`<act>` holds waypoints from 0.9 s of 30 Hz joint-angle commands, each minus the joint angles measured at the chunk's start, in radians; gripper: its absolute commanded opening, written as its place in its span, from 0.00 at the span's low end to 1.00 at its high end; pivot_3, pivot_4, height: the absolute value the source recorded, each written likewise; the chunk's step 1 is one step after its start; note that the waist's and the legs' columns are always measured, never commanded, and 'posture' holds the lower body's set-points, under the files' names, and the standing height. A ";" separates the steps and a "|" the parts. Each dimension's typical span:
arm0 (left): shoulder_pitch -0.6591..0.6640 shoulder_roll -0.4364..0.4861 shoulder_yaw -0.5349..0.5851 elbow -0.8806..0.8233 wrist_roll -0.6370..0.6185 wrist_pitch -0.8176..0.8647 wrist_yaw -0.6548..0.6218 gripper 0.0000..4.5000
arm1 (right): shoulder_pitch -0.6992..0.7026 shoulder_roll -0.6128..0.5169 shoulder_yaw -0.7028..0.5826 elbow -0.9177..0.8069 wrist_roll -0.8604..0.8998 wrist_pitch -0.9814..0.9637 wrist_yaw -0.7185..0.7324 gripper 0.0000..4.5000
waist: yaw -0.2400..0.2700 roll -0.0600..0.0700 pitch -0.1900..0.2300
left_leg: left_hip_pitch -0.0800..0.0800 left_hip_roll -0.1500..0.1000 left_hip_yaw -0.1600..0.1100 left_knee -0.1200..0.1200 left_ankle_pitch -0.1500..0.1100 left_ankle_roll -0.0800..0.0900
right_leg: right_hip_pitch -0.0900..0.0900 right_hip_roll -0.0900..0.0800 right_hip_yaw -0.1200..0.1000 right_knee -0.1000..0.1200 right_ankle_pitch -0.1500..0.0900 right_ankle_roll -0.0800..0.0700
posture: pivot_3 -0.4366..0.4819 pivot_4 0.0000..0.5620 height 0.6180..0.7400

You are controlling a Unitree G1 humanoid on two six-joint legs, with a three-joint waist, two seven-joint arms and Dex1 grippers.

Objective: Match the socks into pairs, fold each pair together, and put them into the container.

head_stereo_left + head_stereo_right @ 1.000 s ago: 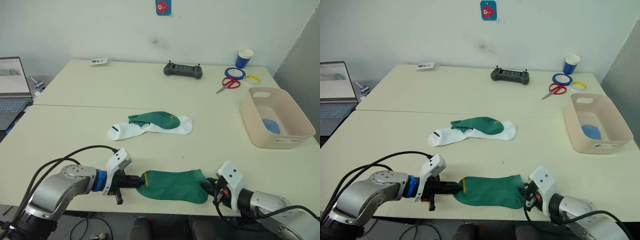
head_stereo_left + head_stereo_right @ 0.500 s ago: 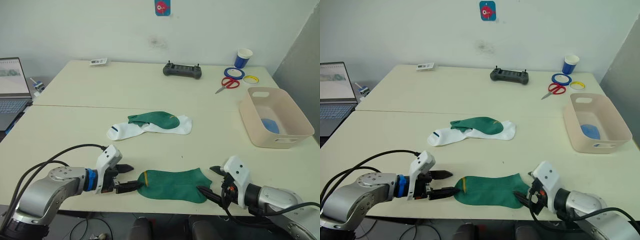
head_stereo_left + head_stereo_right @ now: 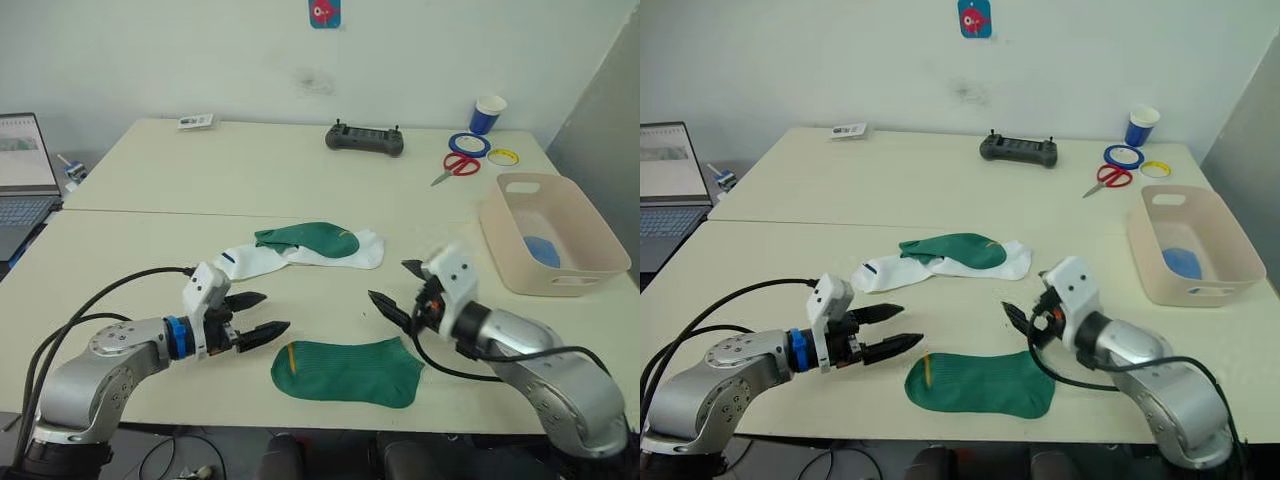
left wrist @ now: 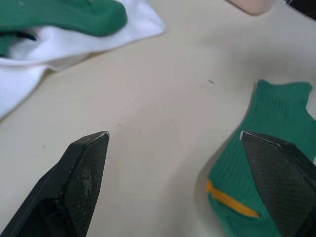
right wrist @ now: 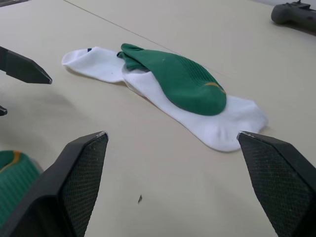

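One dark green sock (image 3: 348, 371) lies flat near the table's front edge, free of both grippers. A second green sock (image 3: 308, 239) rests on top of white socks (image 3: 262, 262) at mid-table, also seen in the right wrist view as the green sock (image 5: 177, 79) on white fabric (image 5: 222, 131). My left gripper (image 3: 272, 312) is open, left of and slightly beyond the flat sock. Open as well, my right gripper (image 3: 390, 282) hangs above the table just beyond the sock's right end. The beige-pink container (image 3: 580, 225) stands at the right with blue socks (image 3: 543, 250) inside.
At the back of the table lie a black controller (image 3: 365, 140), red scissors (image 3: 457, 168), a blue tape roll (image 3: 469, 146), a yellow ring (image 3: 503, 158) and a blue-and-white cup (image 3: 487, 115). A laptop (image 3: 22, 180) sits at the far left.
Both grippers opened and let go of the green sock's ends, then lifted and moved away from the front edge toward mid-table. The sock stays flat.
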 commanded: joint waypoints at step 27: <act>-0.030 -0.062 -0.030 -0.020 0.044 -0.195 0.047 1.00 | -0.454 0.325 0.036 1.031 -0.293 -0.425 0.034 0.32 | -0.015 0.000 0.000 | -0.002 0.000 0.000 -0.007 0.000 0.000 | -0.007 0.001 0.000 0.002 0.003 -0.005 | 0.48 0.27 1.00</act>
